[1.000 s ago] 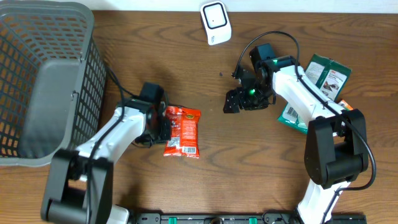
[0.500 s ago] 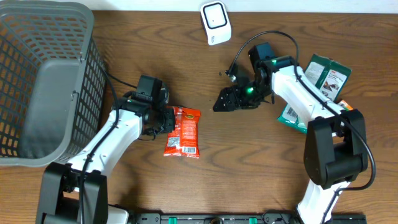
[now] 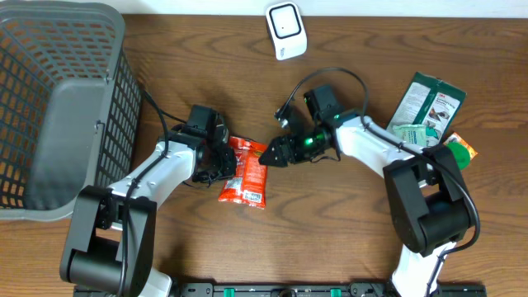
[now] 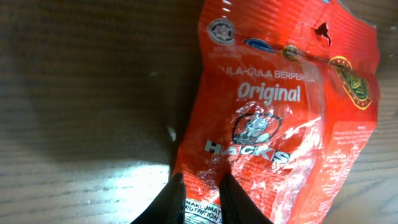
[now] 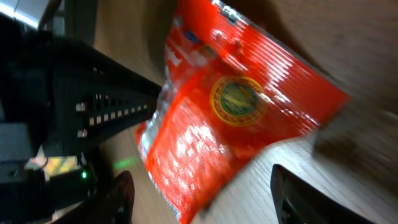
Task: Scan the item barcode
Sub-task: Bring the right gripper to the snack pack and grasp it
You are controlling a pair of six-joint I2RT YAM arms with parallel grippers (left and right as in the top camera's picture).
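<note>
Mid-table, between my two arms, the red sweet packet lies on the wood. My left gripper pinches its edge, jaws narrow, I reckon to pin it steady. My right gripper sits at the opposite edge, jaws wide astride it, holding nothing. The white scanner stands well apart, so I judge the packet needs carrying over.

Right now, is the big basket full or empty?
Empty, as far as the overhead view shows: inside the basket only its own grey mesh walls and bare bottom are visible. Its left side is cut off.
</note>
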